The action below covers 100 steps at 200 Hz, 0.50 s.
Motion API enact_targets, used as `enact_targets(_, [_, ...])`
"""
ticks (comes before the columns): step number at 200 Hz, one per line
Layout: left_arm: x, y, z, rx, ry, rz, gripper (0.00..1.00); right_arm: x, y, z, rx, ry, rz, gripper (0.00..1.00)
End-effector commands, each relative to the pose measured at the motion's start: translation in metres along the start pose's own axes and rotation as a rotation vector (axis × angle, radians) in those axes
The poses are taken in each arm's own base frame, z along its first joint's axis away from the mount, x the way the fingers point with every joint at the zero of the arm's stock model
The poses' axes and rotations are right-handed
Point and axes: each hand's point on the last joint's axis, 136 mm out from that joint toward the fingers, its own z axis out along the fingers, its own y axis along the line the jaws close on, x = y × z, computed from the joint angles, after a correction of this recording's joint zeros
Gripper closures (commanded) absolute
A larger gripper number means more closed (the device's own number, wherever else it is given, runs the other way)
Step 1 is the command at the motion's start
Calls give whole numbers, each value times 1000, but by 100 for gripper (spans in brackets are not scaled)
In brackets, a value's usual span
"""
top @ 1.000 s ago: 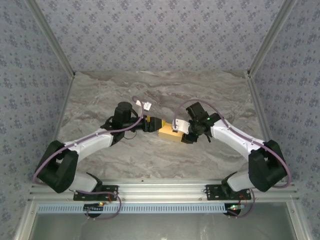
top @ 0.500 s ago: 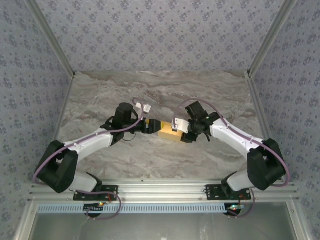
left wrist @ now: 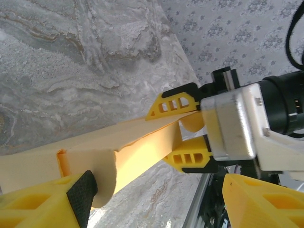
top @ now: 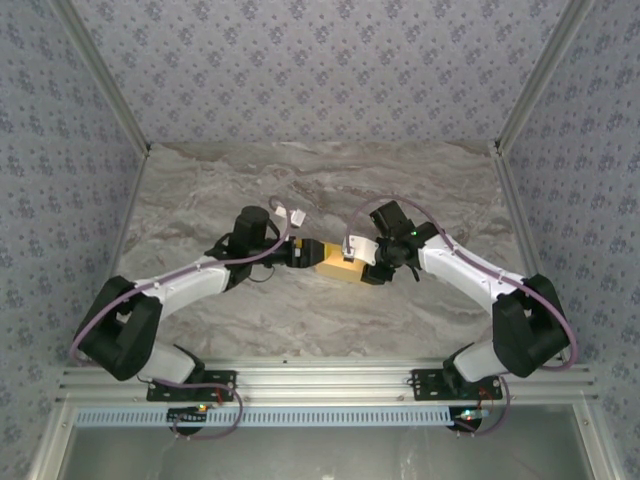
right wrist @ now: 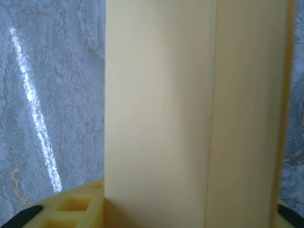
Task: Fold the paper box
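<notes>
The paper box (top: pixel 338 266) is a yellow-orange card tube held a little above the marble table (top: pixel 300 180), between the two arms. My right gripper (top: pixel 364 262) is shut on its right end; in the right wrist view the box (right wrist: pixel 190 109) runs straight up from between the fingers (right wrist: pixel 71 211). In the left wrist view the box (left wrist: pixel 118 152) stretches away to the right gripper (left wrist: pixel 183 128). My left gripper (left wrist: pixel 161 199) stands open at the box's left end (top: pixel 306 252). Its padded finger (left wrist: pixel 80 194) touches a rounded flap (left wrist: pixel 104 185); the other finger (left wrist: pixel 261 199) is well clear.
Patterned walls close the table on three sides. An aluminium rail (top: pixel 320 378) carries both arm bases along the near edge. A white cable tag (top: pixel 293 213) sticks up behind the left wrist. Bare marble lies in front of and behind the box.
The left arm has edged right toward the box and its jaws have narrowed a little. The right arm and the box have stayed put.
</notes>
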Motion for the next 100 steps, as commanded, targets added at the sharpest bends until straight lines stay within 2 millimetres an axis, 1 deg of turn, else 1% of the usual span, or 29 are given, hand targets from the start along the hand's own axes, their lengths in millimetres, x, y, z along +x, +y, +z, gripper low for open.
enact_targets(1, [8,5,5,-3,30,23,27,17,12,12,-47,84,-7,60])
enact_targets(33, [11,15,5,-38,34,41,27,21,16,15,-37,116,-61,60])
enact_targets(69, [-3,11,-5,-29,-16,55,27,23,16,17,-38,125,-66,60])
enact_targets(100, [-14,13,-13,-57,-29,80,27,25,18,18,-51,130,-64,60])
